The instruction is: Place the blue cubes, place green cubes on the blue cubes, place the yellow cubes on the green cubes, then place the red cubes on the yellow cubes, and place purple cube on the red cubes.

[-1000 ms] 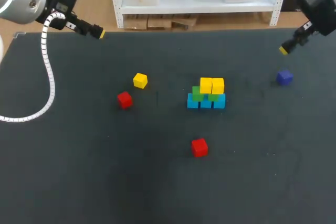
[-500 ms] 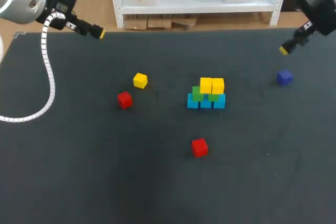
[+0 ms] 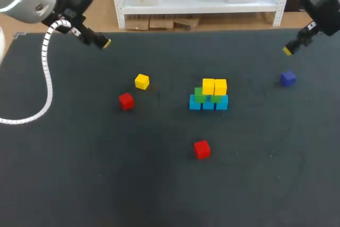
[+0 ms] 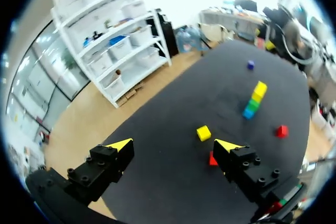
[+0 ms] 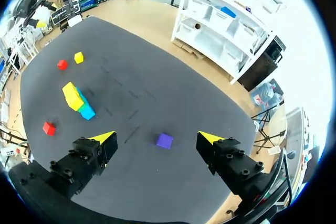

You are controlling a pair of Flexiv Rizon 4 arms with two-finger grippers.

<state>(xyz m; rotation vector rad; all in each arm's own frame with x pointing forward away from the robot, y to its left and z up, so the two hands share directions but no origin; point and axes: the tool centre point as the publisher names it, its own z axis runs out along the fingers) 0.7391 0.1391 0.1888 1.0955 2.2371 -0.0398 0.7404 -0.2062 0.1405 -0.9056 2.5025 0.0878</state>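
Head view gives me the stack near the middle of the table [image 3: 79,184]: blue cubes [image 3: 208,103] in a row, green cubes [image 3: 201,96] on them, perhaps two, and two yellow cubes [image 3: 214,86] on top. A loose yellow cube [image 3: 142,81] and a red cube [image 3: 126,100] lie left of it, a second red cube [image 3: 202,149] toward the near edge, the purple cube [image 3: 288,78] near the right edge. My left gripper [image 4: 174,146], by the far left corner, and right gripper [image 5: 157,137], by the far right corner, both hang spread wide, holding nothing.
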